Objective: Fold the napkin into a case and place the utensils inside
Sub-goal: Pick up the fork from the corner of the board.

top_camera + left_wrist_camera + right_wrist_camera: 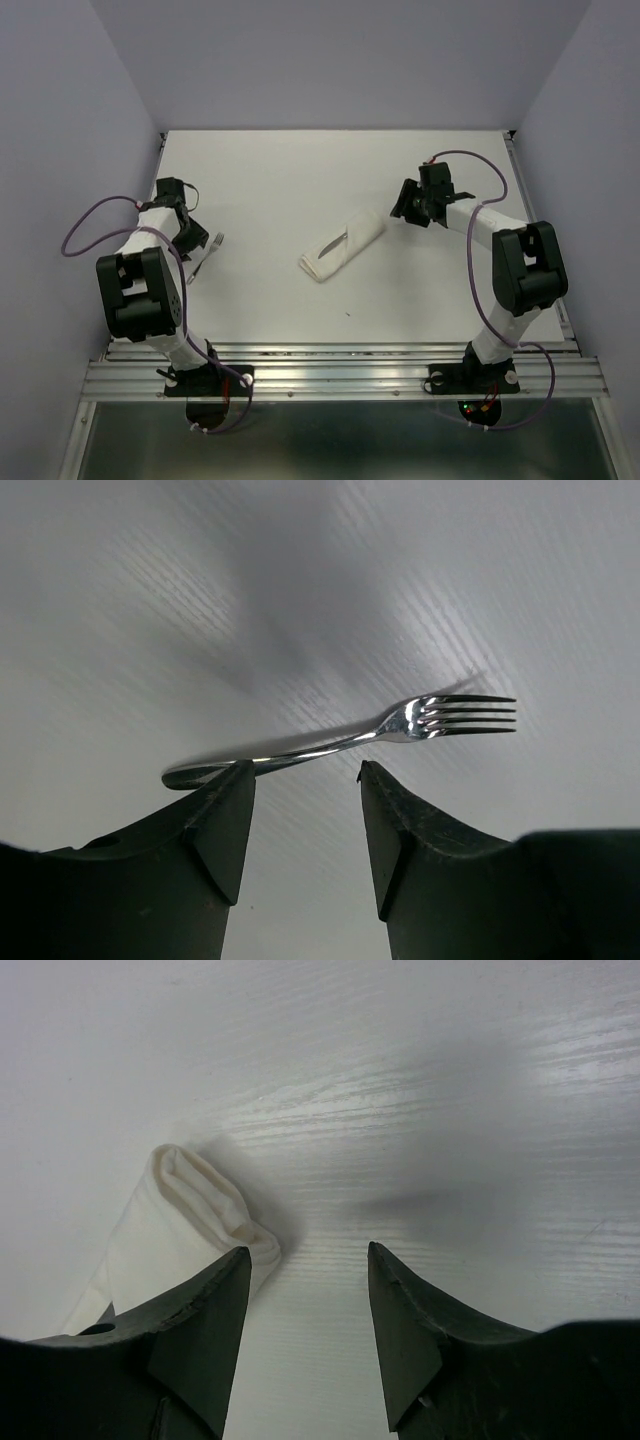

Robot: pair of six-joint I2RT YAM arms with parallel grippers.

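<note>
On white table (270,180), middle: napkin folded into case (343,245), lying diagonally, knife (333,240) showing in its fold. Far left, well apart from case: fork (400,728) flat on table, tines pointing away from me. My left gripper (305,780) over fork handle, jaws apart, gripping nothing. My right gripper (308,1260) just beside case's far end, jaws apart, empty.

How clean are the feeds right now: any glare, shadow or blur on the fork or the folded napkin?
Left wrist: fork sharp, glints on its tines, broad soft shadow on the table behind. Right wrist: napkin in focus, dark shadow beside it, sheen top right. Top external: napkin barely stands out from the white table.
</note>
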